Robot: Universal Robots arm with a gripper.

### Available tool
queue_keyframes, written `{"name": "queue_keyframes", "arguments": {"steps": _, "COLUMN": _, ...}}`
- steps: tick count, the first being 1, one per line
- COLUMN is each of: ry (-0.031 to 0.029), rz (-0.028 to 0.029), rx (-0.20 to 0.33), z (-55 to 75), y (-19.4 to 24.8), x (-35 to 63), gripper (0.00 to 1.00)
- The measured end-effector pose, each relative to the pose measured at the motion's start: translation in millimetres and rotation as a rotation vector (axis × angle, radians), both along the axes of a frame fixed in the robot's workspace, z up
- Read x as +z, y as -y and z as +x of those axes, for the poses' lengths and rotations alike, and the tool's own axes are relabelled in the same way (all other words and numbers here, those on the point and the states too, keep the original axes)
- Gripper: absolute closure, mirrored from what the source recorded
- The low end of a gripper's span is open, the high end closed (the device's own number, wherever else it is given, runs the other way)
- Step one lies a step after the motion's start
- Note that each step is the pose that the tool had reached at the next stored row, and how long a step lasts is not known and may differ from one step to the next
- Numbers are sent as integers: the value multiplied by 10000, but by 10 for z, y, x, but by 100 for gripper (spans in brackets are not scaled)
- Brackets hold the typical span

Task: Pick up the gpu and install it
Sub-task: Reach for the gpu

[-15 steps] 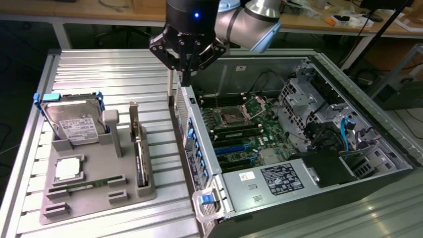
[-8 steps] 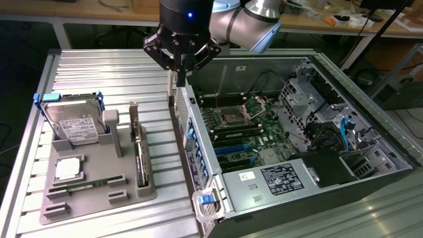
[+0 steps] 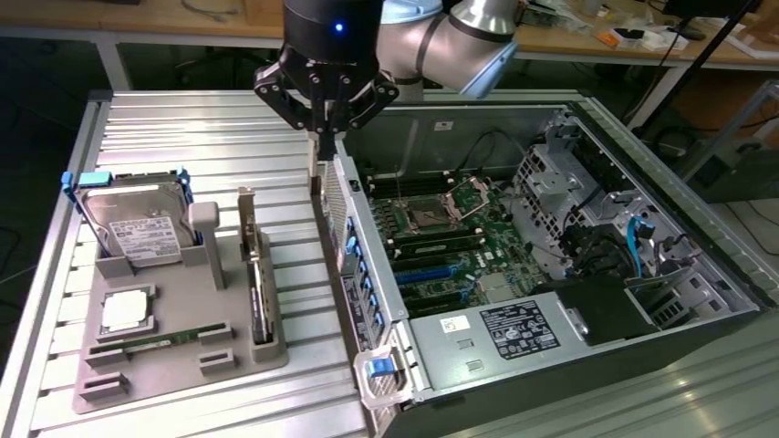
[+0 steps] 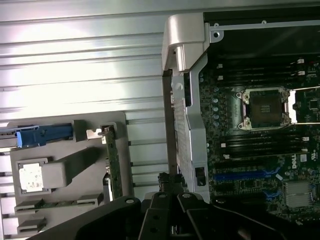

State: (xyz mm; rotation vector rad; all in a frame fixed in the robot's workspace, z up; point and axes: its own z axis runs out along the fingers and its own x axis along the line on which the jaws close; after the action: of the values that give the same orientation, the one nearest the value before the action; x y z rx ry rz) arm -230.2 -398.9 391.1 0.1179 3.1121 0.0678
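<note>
Clearly the gpu (image 3: 255,283) (image 4: 113,165) is not in the claw (image 3: 324,137) (image 4: 169,179). It stands on its long edge in a slot of the grey tray (image 3: 182,370), in the lower left part of the exterior view. Its silvery end bracket (image 3: 247,205) sits at the end farther up the frame. The hard drive (image 3: 131,224) stands just beside it toward the exterior view's left, and the green memory stick (image 3: 159,342) lies lower in the same tray.

The claw hangs at the top centre of the exterior view. Its fingers are drawn together and nothing I can make out is between them. It sits over the rear wall of the open computer case (image 3: 663,351), between the tray and the motherboard (image 3: 439,237), and well apart from the card. The tray and case both rest on the ribbed metal worktop (image 3: 182,137).

By its look, the card should be light and stiff. It is also thin enough to tip or twist if pinched off-centre. I judge it fragile: the board faces carry small parts, and the contact edge sits hidden down in the slot. The free upper edge, about mid-length, seems the safest place to pinch across the thickness. The metal bracket looks sturdy but may be slippery.
</note>
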Motion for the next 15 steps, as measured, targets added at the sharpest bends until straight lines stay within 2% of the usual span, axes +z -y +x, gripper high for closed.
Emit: {"name": "queue_keyframes", "arguments": {"steps": 15, "ry": 0, "rz": 0, "rx": -1, "z": -228, "y": 4, "x": -8, "gripper": 89}}
